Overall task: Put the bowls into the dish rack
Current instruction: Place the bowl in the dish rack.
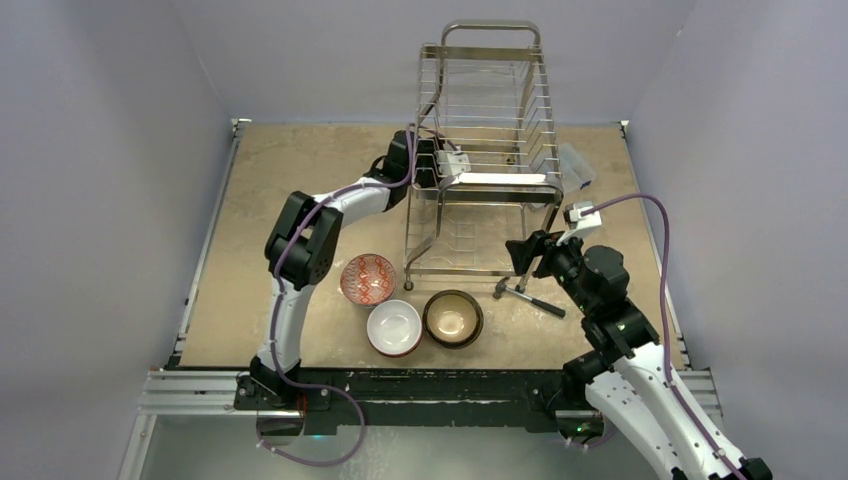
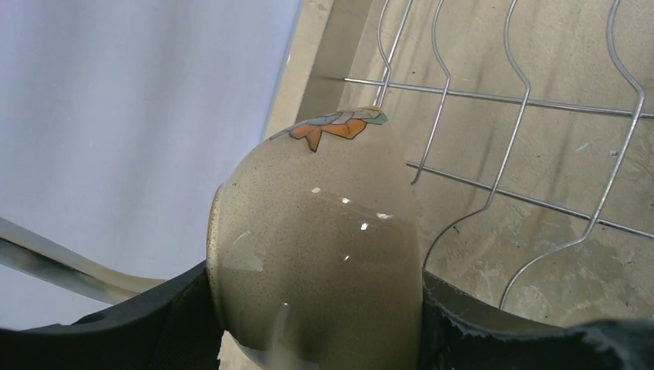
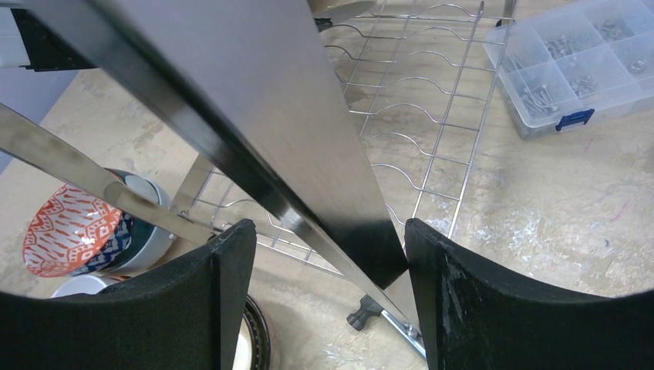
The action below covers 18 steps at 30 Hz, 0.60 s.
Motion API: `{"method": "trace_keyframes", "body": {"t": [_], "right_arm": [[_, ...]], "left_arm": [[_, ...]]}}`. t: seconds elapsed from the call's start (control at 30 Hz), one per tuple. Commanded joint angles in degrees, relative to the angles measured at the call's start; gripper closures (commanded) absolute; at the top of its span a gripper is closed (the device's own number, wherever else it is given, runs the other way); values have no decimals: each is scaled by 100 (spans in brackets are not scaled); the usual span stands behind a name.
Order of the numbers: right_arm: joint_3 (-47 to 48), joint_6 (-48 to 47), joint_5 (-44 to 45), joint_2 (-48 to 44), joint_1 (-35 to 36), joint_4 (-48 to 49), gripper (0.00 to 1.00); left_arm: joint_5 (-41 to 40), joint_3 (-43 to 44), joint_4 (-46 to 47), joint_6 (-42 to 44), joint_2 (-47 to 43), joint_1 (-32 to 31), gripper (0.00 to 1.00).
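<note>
Your left hand [image 2: 318, 331] is clamping a beige bowl [image 2: 316, 231] at the left side of the rack [image 1: 490, 110], set down on its wires and about to be let go. Your right hand [image 3: 330, 293] is straddling a rack bar [image 3: 254, 116] at the near right, fingers apart, not gripping. The red bowl [image 1: 367, 278], white bowl [image 1: 394, 327] and brown bowl [image 1: 453, 318] are waiting on the tabletop [image 1: 270, 180] near the rack. Judging by this, you are loading the first of more than four.
</note>
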Motion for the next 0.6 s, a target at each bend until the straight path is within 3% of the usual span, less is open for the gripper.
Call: {"method": "trace_keyframes", "body": {"t": [0.0, 0.13, 0.23, 0.3, 0.37, 0.43, 0.57], "right_arm": [[17, 2, -359, 27, 41, 247, 28], [5, -6, -376, 36, 40, 253, 28], [6, -8, -384, 45, 42, 262, 27], [3, -7, -385, 36, 40, 266, 28], [7, -11, -392, 41, 40, 267, 27], [4, -8, -396, 38, 40, 263, 27], [6, -8, -407, 42, 45, 267, 27]], "left_arm": [[-61, 401, -319, 737, 24, -279, 100], [-91, 389, -477, 913, -5, -312, 100], [-129, 314, -421, 947, -49, -318, 86], [-189, 227, -270, 900, -80, -318, 61], [-317, 44, 45, 887, -130, -343, 48], [-465, -185, 472, 854, -231, -368, 38], [-534, -363, 802, 731, -342, -379, 34]]}}
